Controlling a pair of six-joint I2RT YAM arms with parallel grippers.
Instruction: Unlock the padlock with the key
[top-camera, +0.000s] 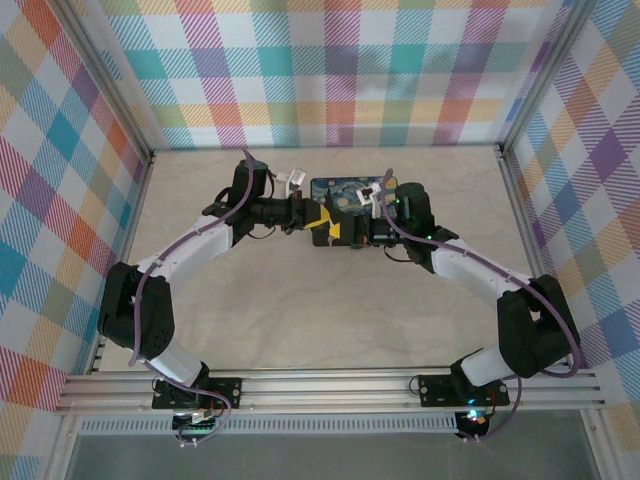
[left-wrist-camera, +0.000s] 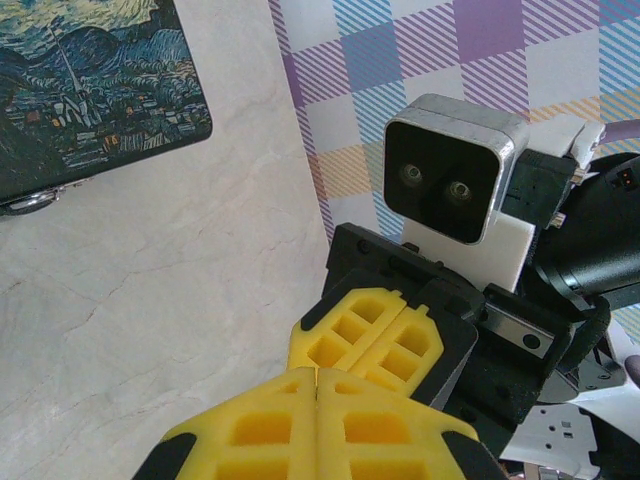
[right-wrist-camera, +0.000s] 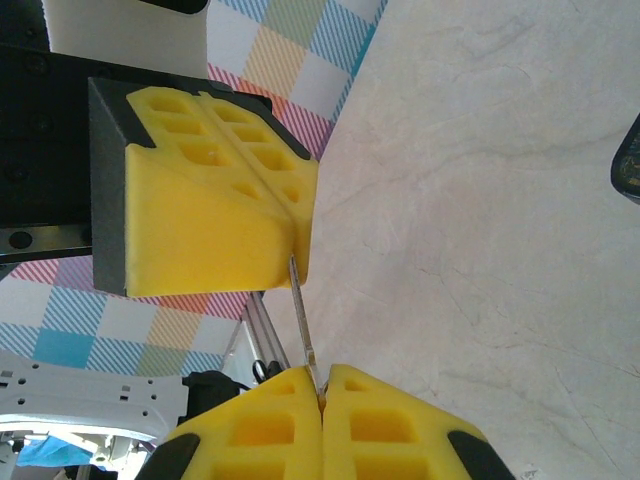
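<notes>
In the right wrist view a thin silver key (right-wrist-camera: 303, 320) runs edge-on from the seam of my right gripper (right-wrist-camera: 322, 385) up into the seam of the left gripper's yellow fingers (right-wrist-camera: 210, 215). Both pairs are pressed shut on it. In the left wrist view my left gripper (left-wrist-camera: 318, 372) is shut tip to tip against the right gripper's fingers (left-wrist-camera: 345, 335), and the key is hidden between them. From above, the left gripper (top-camera: 322, 222) and right gripper (top-camera: 352, 228) meet mid-table. A shiny metal bit (left-wrist-camera: 28, 202) shows at the board's edge; I cannot tell if it is the padlock.
A dark board with a starry-night painting (top-camera: 345, 190) (left-wrist-camera: 90, 90) lies flat just behind the grippers. The pale marble-patterned table (top-camera: 330, 300) is enclosed by checked walls (top-camera: 330, 70) at the back and both sides.
</notes>
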